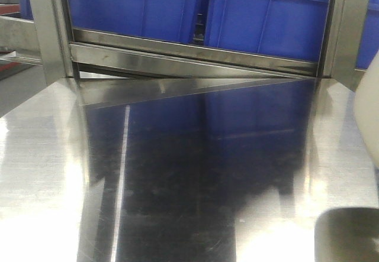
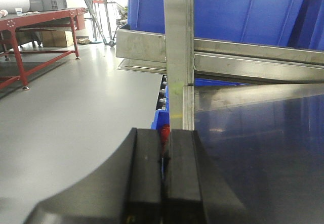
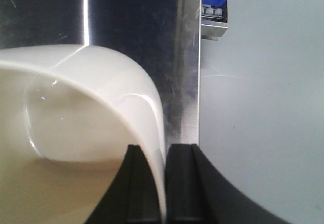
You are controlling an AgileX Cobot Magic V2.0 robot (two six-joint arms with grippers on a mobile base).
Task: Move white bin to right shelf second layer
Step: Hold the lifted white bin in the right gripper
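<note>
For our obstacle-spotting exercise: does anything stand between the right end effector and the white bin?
Nothing visible does. The right end effector is shut on the white bin, with one finger inside its wall and one outside, so no gap is left to block.

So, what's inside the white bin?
Nothing visible inside the white bin, only bare glossy walls and base. Part of its interior lies outside the frame, unseen.

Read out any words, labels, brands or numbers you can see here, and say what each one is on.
No text can be read in any view.
The blue crates: no label or print on the faces shown.
The white bin: plain, no marks.
The steel tabletop: reflections only.
The cardboard box, far off in the left wrist view: too small and blurred to tell.
</note>
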